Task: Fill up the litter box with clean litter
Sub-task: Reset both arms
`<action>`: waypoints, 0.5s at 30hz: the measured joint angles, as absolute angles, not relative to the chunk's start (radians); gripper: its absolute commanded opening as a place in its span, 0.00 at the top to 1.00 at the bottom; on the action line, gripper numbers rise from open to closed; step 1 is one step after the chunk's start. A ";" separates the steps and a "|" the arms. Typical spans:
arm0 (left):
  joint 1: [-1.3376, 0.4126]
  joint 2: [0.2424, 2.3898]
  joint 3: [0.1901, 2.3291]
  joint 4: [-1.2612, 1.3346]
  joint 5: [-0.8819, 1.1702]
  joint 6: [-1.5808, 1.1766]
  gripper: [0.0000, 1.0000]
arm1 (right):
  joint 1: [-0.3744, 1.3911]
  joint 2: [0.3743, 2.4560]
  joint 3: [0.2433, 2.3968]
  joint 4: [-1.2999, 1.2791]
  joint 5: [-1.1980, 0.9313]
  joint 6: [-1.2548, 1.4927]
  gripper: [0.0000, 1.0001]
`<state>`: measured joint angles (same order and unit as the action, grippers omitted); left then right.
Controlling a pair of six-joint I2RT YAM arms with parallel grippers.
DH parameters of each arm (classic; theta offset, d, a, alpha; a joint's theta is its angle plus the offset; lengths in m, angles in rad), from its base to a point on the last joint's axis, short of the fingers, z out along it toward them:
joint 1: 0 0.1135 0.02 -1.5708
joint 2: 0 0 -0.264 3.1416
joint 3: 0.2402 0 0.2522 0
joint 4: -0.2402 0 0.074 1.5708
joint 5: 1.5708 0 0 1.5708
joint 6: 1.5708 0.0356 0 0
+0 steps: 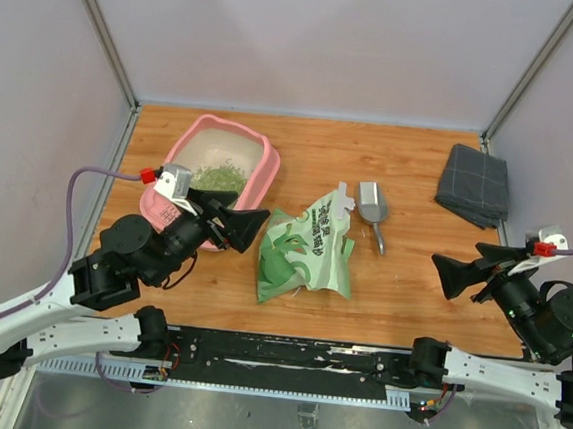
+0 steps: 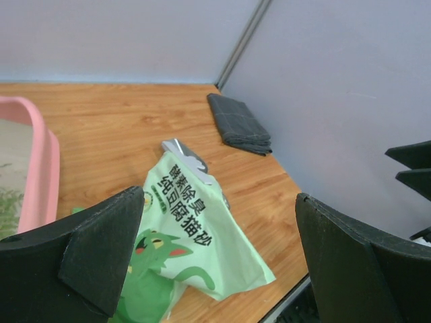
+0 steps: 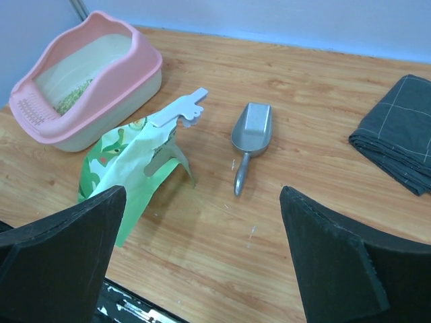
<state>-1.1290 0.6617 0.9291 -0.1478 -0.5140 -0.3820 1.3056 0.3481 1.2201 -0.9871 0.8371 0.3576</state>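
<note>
The pink litter box stands at the back left of the table, with a small patch of green clean litter on its pale floor. My left gripper is open just in front of the box's right corner and holds nothing. In the left wrist view the litter box rim and some of the litter show at the left edge, past the open left gripper. My right gripper is open and empty over bare wood at the right. Its wrist view shows the litter box and litter far off.
A light green printed bag lies crumpled mid-table, right of the left gripper. A grey metal scoop lies just beyond it. A folded grey cloth sits at the back right. Walls close in the table on three sides.
</note>
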 measured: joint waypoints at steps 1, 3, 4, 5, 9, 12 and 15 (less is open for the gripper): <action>-1.129 0.653 0.915 -0.150 -0.523 -0.387 0.01 | 1.306 0.341 1.217 -0.985 0.837 0.358 0.02; -1.129 0.645 0.902 -0.155 -0.533 -0.390 0.01 | 1.306 0.323 1.216 -0.976 0.838 0.358 0.02; -1.129 0.642 0.900 -0.160 -0.540 -0.391 0.01 | 1.306 0.312 1.216 -0.970 0.838 0.358 0.02; -1.129 0.641 0.900 -0.160 -0.542 -0.391 0.01 | 1.306 0.303 1.216 -0.966 0.838 0.358 0.02; -1.129 0.634 0.900 -0.159 -0.551 -0.390 0.01 | 1.306 0.285 1.216 -0.958 0.838 0.358 0.02; -1.129 0.633 0.900 -0.159 -0.558 -0.390 0.01 | 1.306 0.286 1.216 -0.953 0.836 0.358 0.02; -1.129 0.632 0.900 -0.159 -0.562 -0.390 0.01 | 1.306 0.287 1.216 -0.947 0.831 0.357 0.02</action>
